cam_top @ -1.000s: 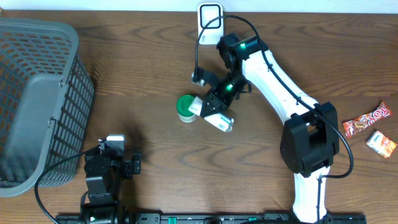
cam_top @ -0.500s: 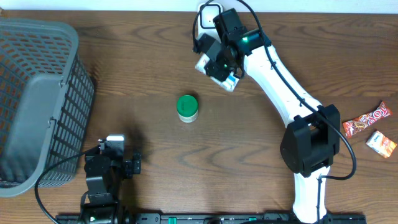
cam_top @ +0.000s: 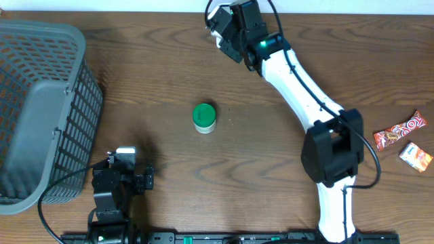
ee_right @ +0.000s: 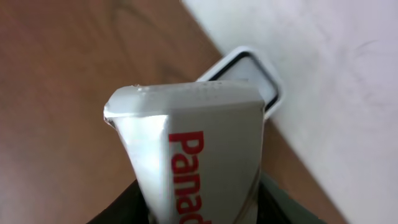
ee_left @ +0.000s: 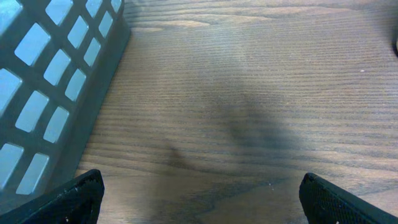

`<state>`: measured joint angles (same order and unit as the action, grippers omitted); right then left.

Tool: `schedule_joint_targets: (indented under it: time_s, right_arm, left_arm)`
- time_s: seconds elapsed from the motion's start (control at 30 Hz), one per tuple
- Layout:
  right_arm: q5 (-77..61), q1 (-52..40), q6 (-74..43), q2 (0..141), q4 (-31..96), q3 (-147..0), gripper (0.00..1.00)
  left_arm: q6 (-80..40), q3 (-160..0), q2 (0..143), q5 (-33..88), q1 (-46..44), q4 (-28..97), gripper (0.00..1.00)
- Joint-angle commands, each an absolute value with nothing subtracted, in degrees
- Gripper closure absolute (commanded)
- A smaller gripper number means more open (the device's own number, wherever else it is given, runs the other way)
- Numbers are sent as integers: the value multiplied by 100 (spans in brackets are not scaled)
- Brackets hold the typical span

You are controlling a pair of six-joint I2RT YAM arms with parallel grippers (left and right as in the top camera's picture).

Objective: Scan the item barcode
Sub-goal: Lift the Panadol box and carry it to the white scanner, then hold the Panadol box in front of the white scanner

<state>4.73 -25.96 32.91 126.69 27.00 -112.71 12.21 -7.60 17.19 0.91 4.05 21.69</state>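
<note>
**Box carried up to the scanner at the far edge**

In the last second I've lifted the white box (ee_right: 193, 155) away from the green-lidded jar (cam_top: 204, 116) mid-worktop (cam_top: 149, 68) and carried it to the far edge. It now hangs just short of the scanner (ee_right: 249, 68), so I judge the scan is about to happen. The right arm is stretched long, and the right gripper (cam_top: 225, 30) is partly closed and clamped on the box. The left gripper (ee_left: 205, 199) gapes wide and empty beside the basket (cam_top: 81, 108).

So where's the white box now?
Overhead, the box is in the right gripper at the table's far edge, before the white-framed scanner, beyond the green-lidded jar.
</note>
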Motion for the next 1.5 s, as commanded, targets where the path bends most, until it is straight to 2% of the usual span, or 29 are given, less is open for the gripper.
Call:
schedule_joint_targets:
  time_s: [0.0,0.2,0.53,0.73,1.0,1.47]
  right_arm:
    - [1055,-2517,3844,13144,2265,-11399,61]
    - [1739,-2517,4615,13841,1146,-11771,63]
    - [1737,-2552,5135,14879,698,-13190,62]
    - [1306,-2630,5669,14921,259,-13227,59]
    - [1184,-2598,6053,15196,-622,-13227,62]
    - [1566,-2738,6361,15353,-593,-13227,62]
  left_arm:
    - [1234,-683,1710,21,395,2311,0]
    - [1232,-683,1710,21,395,2311,0]
    - [1232,-683,1710,21,395,2311,0]
    - [1234,-683,1710,21,395,2311,0]
    - [1232,-683,1710,21,395,2311,0]
    - [1232,-683,1710,21,395,2311,0]
